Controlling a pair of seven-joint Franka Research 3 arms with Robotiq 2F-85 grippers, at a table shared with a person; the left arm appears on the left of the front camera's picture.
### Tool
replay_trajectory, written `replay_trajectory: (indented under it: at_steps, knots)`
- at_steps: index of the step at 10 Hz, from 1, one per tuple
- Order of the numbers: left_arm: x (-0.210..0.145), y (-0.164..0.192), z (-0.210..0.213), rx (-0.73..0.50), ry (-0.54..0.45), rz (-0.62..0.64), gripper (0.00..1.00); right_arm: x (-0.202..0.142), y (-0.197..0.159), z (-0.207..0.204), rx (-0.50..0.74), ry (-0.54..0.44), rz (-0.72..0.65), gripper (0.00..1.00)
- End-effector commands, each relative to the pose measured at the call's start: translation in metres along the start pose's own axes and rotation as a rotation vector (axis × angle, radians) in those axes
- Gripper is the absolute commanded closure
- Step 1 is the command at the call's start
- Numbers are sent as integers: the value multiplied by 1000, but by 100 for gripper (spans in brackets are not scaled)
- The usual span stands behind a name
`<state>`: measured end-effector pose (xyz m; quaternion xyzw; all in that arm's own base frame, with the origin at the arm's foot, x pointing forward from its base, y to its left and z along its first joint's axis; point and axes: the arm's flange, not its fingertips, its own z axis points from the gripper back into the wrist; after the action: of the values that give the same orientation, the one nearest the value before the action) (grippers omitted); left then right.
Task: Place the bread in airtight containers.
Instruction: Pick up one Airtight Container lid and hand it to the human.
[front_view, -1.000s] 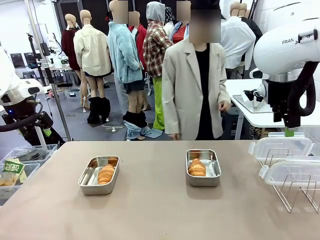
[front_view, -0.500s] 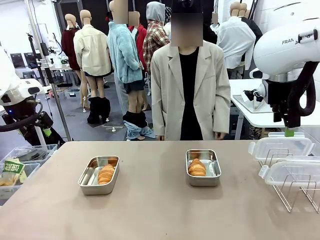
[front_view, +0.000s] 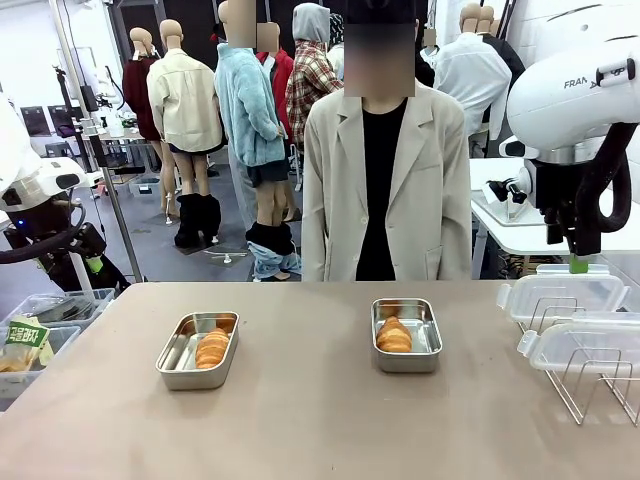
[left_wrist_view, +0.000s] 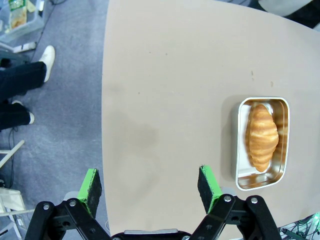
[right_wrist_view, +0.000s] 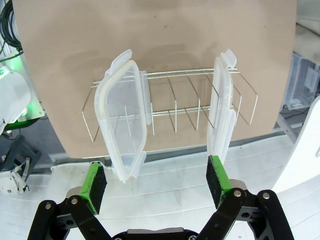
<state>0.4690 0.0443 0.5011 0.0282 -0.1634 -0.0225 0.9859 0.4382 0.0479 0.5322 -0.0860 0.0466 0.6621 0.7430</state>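
Observation:
Two small steel airtight containers stand uncovered on the table: the left one (front_view: 180, 355) and the right one (front_view: 426, 338). One golden bread (front_view: 211, 348) lies in the left pan and another bread (front_view: 394, 335) lies in the right. In the left wrist view, my left gripper (left_wrist_view: 149, 185) hangs open high over the table edge, with a pan (left_wrist_view: 260, 181) and its bread (left_wrist_view: 262, 136) off to the side. My right gripper (right_wrist_view: 156, 182) is open above two clear clip lids (right_wrist_view: 125, 135) (right_wrist_view: 222, 112) that stand on edge in a wire rack (right_wrist_view: 170, 100).
A person (front_view: 385, 180) stands at the far edge, facing the table, hands down. The wire rack (front_view: 590, 385) with the lids (front_view: 560, 295) fills the table's right end. Plastic bins (front_view: 40, 325) sit off the table's left edge. My right arm (front_view: 575, 110) hangs above the rack.
The person has stayed near the middle of the far edge and faces the table. Both arms and both pans are where they were.

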Motion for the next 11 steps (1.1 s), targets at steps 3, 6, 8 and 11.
replay_trajectory:
  at_steps: [3,6,8,11]
  knots:
    - [-1,0,1,8,-2,15,0,3,-1,-1,3,-4,-13,0]
    - [-1,0,1,8,-2,15,0,3,-1,-1,3,-4,-13,0]
    - [-1,0,1,8,-2,15,0,3,-1,-1,3,-4,-13,0]
    - [-1,0,1,8,-2,15,0,3,-1,-1,3,-4,-13,0]
